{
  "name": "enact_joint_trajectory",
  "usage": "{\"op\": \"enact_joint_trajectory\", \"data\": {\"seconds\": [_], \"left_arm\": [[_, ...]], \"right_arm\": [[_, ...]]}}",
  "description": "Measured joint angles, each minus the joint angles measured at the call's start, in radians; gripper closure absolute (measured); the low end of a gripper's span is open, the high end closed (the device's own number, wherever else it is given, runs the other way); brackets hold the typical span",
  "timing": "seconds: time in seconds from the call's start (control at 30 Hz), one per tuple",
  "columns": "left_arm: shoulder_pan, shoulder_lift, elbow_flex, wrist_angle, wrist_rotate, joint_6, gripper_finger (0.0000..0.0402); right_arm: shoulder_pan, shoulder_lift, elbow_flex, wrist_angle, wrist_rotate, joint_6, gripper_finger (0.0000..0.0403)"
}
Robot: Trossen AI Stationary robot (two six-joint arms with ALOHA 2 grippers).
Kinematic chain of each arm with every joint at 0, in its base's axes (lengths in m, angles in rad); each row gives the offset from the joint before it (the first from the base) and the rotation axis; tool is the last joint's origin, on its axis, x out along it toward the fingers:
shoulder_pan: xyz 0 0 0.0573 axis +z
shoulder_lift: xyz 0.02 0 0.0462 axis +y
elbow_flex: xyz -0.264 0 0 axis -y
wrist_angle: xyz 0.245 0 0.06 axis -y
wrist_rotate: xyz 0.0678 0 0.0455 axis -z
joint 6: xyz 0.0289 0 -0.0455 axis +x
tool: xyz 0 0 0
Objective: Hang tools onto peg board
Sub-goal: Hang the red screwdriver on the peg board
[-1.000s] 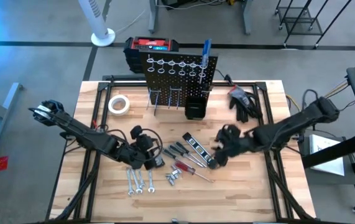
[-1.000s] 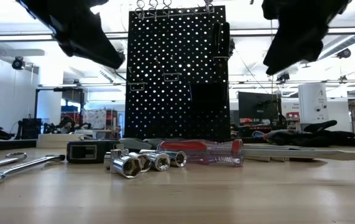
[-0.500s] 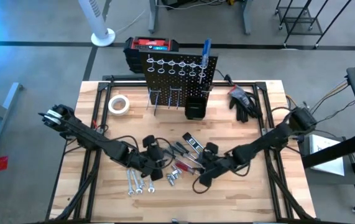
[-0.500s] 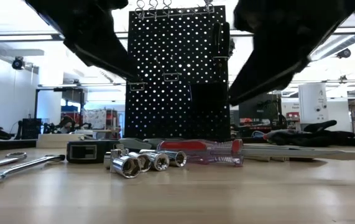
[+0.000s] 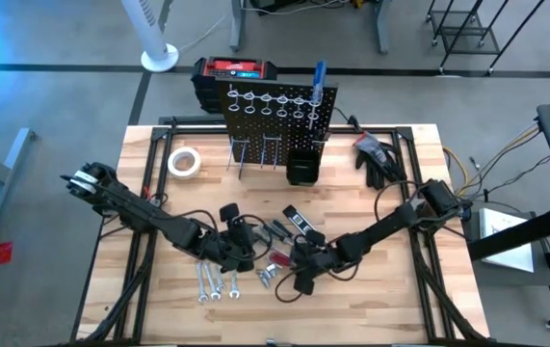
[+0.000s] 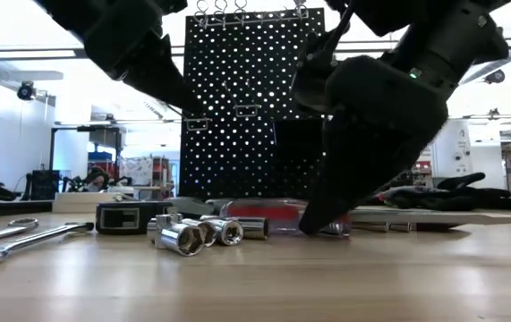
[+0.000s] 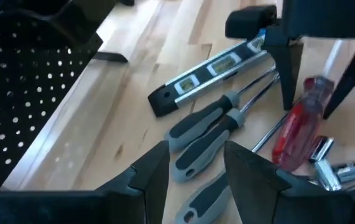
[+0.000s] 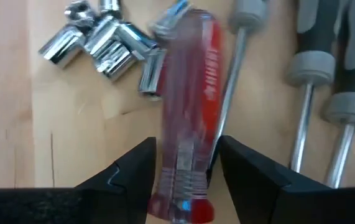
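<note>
A red clear-handled screwdriver (image 5: 279,258) lies flat on the table among the tools. My right gripper (image 8: 186,146) is open and low over it, with one finger on each side of the handle (image 8: 189,112). In the low view its fingers (image 6: 322,210) reach down to table level. My left gripper (image 7: 196,149) is open, above the table, over several grey-and-black screwdrivers (image 7: 205,134) beside a small level (image 7: 214,68). The black peg board (image 5: 276,111) stands upright at the far middle of the table, with a blue-handled screwdriver (image 5: 320,77) in a top ring. My right gripper comes slanting down from the table's right side, and its open fingers (image 8: 133,171) stand along both sides of the red handle's end (image 8: 180,199). I cannot tell whether they touch it. The screwdriver lies flat on the table.
Silver sockets (image 5: 267,277) and wrenches (image 5: 215,281) lie near the front. A small tape measure (image 6: 130,216) sits left of the sockets. A white tape roll (image 5: 185,161), black gloves (image 5: 376,154) and a black-and-red case (image 5: 234,72) are farther back.
My right gripper has moved toward the table's left and near edges and come down over the red screwdriver, its fingers now on either side of the handle. My left gripper has shifted a little toward the right. The red screwdriver and a socket beside it have shifted a little; the other tools have stayed where they were.
</note>
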Motion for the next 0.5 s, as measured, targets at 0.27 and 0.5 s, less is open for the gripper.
{"op": "enact_joint_trajectory", "data": {"seconds": [0.27, 0.5], "left_arm": [[0.000, -0.002, 0.000, 0.005, 0.068, -0.038, 0.0258], [-0.002, -0.022, 0.000, 0.086, 0.076, -0.045, 0.0258]], "right_arm": [[-0.007, -0.014, 0.001, -0.060, 0.031, 0.085, 0.0310], [0.029, -0.107, -0.016, -0.065, 0.183, 0.112, 0.0310]]}}
